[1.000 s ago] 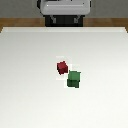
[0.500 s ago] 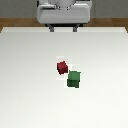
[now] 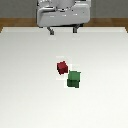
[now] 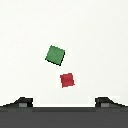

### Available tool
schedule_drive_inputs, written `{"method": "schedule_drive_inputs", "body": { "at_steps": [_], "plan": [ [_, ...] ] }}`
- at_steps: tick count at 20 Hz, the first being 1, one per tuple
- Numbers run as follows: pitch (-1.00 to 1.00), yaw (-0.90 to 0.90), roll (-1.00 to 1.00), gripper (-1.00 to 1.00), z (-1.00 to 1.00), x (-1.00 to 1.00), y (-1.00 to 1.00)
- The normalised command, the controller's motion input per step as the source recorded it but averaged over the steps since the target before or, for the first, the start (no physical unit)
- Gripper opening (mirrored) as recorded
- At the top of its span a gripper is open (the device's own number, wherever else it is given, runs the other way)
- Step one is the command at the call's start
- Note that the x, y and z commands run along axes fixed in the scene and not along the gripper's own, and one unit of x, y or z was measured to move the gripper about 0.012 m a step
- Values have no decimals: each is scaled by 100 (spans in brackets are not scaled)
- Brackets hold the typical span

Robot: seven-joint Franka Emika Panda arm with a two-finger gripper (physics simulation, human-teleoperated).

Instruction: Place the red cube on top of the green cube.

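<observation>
The small dark-red cube (image 3: 62, 66) rests on the white table near the middle. The slightly larger dark-green cube (image 3: 74, 79) sits just beside it, nearer the camera and toward the exterior view's right, close to touching at a corner. My gripper (image 3: 62, 31) hangs high above the table's far side, well behind the cubes, with its jaws spread wide and nothing between them. In the wrist view the green cube (image 4: 55, 55) and the red cube (image 4: 67, 79) both lie ahead of the gripper (image 4: 65, 102), whose two fingertips (image 4: 22, 101) show at the frame's edge.
The white table (image 3: 25, 95) fills most of the exterior view. A strip of brown floor (image 3: 15, 24) shows beyond its far edge, behind the arm's grey body (image 3: 62, 12).
The gripper has come lower into the exterior view and nearer the table over the last second. Both cubes have stayed where they were.
</observation>
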Motion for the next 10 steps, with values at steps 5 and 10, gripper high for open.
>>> {"method": "schedule_drive_inputs", "body": {
  "at_steps": [5, 10],
  "plan": [
    [0, 12, 0, 100, 0, 0, -20],
    [0, 3, 0, 100, 0, 0, -20]
  ]
}}
